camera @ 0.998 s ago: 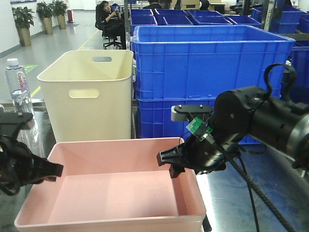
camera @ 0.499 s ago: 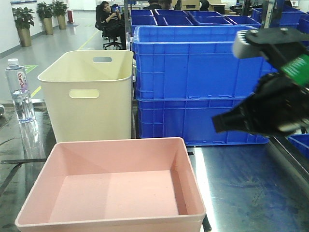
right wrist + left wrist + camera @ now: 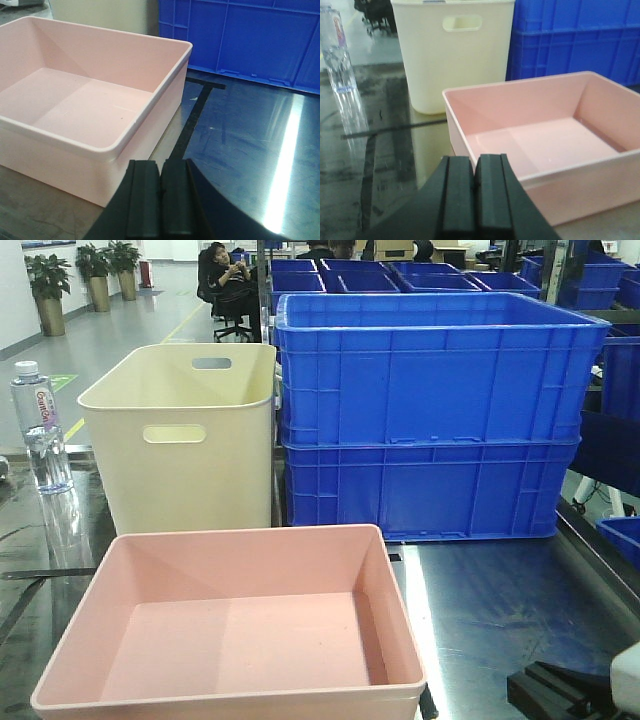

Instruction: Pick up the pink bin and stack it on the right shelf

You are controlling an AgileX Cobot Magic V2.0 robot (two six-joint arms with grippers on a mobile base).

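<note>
The pink bin sits empty and upright at the near edge of the surface, in front of the cream bin. Nothing holds it. My left gripper is shut and empty, raised and just off the bin's near left corner. My right gripper is shut and empty, just off the bin's near right corner, over the dark glossy right shelf. In the front view the shelf lies right of the bin. Only a black part of my right arm shows there.
A tall cream bin with handle slots stands behind the pink bin. Two stacked blue crates stand at the back right on the shelf. A water bottle stands at far left. A dark seam runs beside the bin.
Earlier both grippers were at the pink bin's side walls. They have drawn back, the left one out of the front view. The bin has not moved.
</note>
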